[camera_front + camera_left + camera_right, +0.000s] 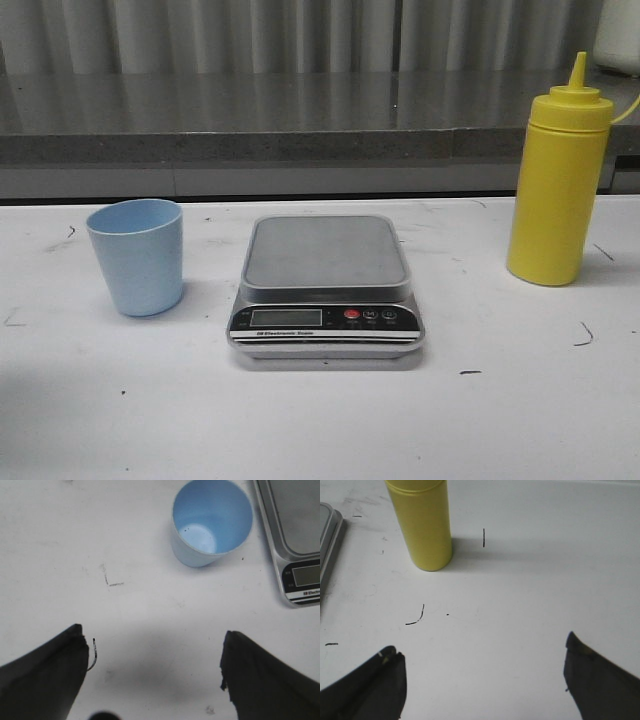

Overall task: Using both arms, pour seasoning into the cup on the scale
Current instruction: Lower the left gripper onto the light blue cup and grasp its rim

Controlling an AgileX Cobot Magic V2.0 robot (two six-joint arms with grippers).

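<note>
Nothing is on the scale (326,290) yet, so the step in hand looks like getting the cup (137,256) onto its steel platform before any pouring. The cup stands upright on the table (520,400) toward its left edge, just beside the scale; the bottle (557,186) stands upright toward the right edge, well apart from the scale, nozzle up. The scale sits midway between them, display facing the table's near edge.

Neither arm shows in the front view. In the left wrist view the left gripper (152,665) hangs over bare table with its fingers spread wide and nothing between them, the cup ahead and the scale's corner beside it. The right gripper (482,672) is likewise wide and empty, with the bottle's base ahead of it.

To do this well, the left gripper should probably take the cup low on its wall, squeezing gently since thin plastic may flex, then lift it clear of the scale's raised rim and set it near the platform's middle. The right gripper would best grasp the bottle around mid-body to tilt it steadily. Whether the bottle's cap is off cannot be told.
</note>
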